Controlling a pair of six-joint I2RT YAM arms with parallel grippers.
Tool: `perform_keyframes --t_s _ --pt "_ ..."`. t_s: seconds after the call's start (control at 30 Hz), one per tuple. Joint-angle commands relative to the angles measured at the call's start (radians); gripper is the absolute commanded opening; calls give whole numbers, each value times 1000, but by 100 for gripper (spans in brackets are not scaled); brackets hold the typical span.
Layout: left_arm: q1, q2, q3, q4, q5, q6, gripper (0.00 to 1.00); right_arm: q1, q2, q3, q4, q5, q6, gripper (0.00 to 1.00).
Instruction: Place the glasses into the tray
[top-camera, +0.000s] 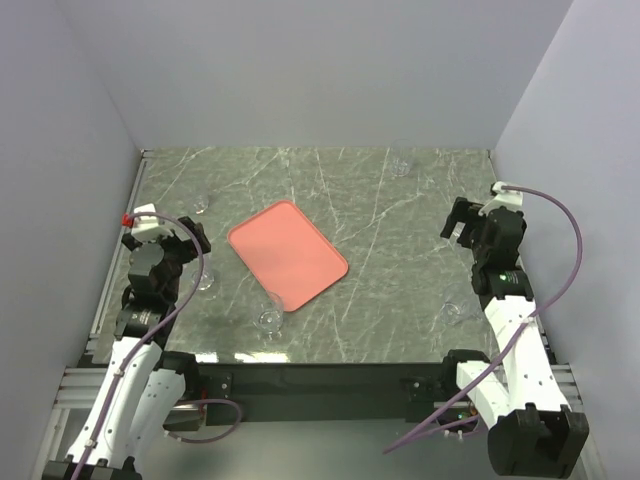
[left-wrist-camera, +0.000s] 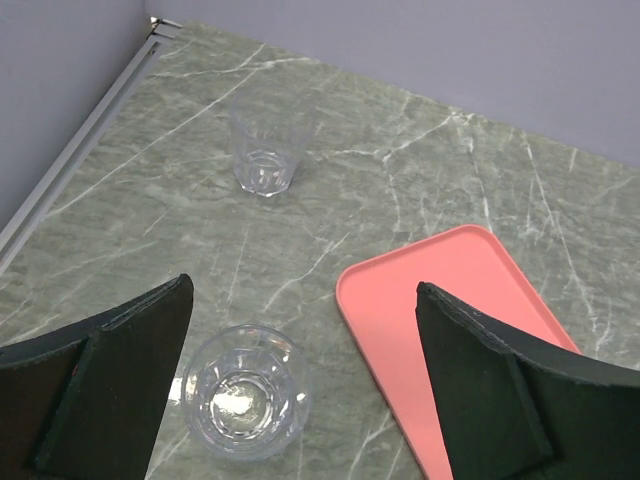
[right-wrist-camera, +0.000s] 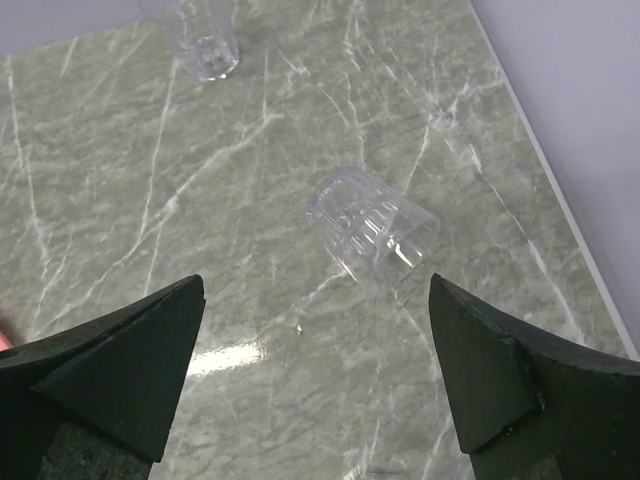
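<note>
The salmon-pink tray (top-camera: 288, 255) lies empty left of the table's middle; its corner also shows in the left wrist view (left-wrist-camera: 450, 300). Small clear glasses are at the far left (top-camera: 201, 204), beside my left arm (top-camera: 205, 282), before the tray (top-camera: 268, 320), at the back (top-camera: 400, 165) and at the near right (top-camera: 452, 310). My left gripper (top-camera: 188, 238) (left-wrist-camera: 302, 290) is open above an upright glass (left-wrist-camera: 243, 392), with another glass (left-wrist-camera: 265, 150) farther off. My right gripper (top-camera: 462, 222) (right-wrist-camera: 316, 285) is open; a glass on its side (right-wrist-camera: 372, 232) lies ahead of it, and an upright glass (right-wrist-camera: 208, 45) beyond.
Grey walls close the marble table (top-camera: 400, 260) on the left, back and right. A metal rail (left-wrist-camera: 80, 150) runs along the left edge. The right wall's foot (right-wrist-camera: 560, 190) passes close to the tipped glass.
</note>
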Motion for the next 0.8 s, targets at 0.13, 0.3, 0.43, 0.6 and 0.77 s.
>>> perform_keyframes --t_s 0.13,0.3,0.43,0.6,0.77 --pt "-1 13 77 -25 42 -45 99 -4 -73 53 38 -278 -148 100" --pt "0 78 133 -53 44 -78 99 0 -100 -7 19 -673 -394 100" --pt "8 159 192 -53 81 -108 99 -3 -38 35 -128 -723 -413 100" --pt "75 309 294 -70 193 -196 97 -43 27 30 -186 -861 -481 100" --pt "184 518 427 -96 332 -291 94 -41 19 36 -198 -857 -485 100"
